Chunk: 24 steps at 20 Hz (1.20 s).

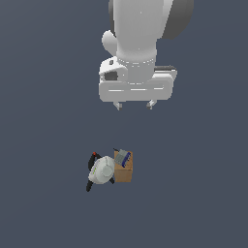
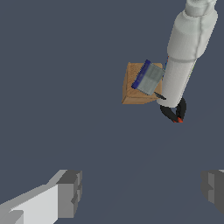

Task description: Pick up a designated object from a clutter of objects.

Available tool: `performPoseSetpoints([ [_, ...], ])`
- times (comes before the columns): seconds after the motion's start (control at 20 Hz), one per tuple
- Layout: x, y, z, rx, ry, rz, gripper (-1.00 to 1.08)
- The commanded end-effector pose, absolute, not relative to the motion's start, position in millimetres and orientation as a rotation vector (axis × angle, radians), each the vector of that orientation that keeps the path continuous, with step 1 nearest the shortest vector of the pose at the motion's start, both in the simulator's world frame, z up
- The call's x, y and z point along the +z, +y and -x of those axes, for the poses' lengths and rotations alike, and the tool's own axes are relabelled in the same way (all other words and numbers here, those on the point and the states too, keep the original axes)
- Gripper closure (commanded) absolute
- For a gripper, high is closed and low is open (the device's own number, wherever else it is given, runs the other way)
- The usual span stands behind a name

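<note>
**Claw high above a tight cluster**

The claw (image 1: 134, 105) hangs well above the worktop (image 1: 43, 193), jaws spread wide and holding nothing. The target, a small grey item with dark blue parts (image 2: 148, 78), lies tilted on top of the tan cube (image 2: 133, 89), just beside the white bottle (image 2: 186, 48); the black clamp (image 2: 175, 113) sits under the bottle. I see 2 risks: a finger (image 2: 70, 192) could strike the bottle on descent, or nudge the flat item off the cube before closing.
</note>
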<state>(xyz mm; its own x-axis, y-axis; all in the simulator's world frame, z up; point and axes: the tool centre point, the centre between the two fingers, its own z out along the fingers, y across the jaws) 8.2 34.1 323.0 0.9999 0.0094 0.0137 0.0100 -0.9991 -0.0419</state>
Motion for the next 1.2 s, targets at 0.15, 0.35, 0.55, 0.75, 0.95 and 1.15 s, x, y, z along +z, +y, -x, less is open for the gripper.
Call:
performPoseSetpoints([
  [0.15, 321, 37, -9, -0.015, -0.022, 3.095, -0.92],
  [0.35, 315, 49, -9, 0.006, -0.044, 3.077, -0.92],
  [0.55, 313, 53, -10, 0.012, -0.049, 3.072, -0.92],
  [0.75, 313, 52, -10, 0.010, -0.060, 3.074, -0.92],
  [0.95, 312, 50, -13, 0.008, -0.102, 3.075, -0.92],
  [1.15, 309, 48, -18, 0.006, -0.171, 3.075, -0.92],
])
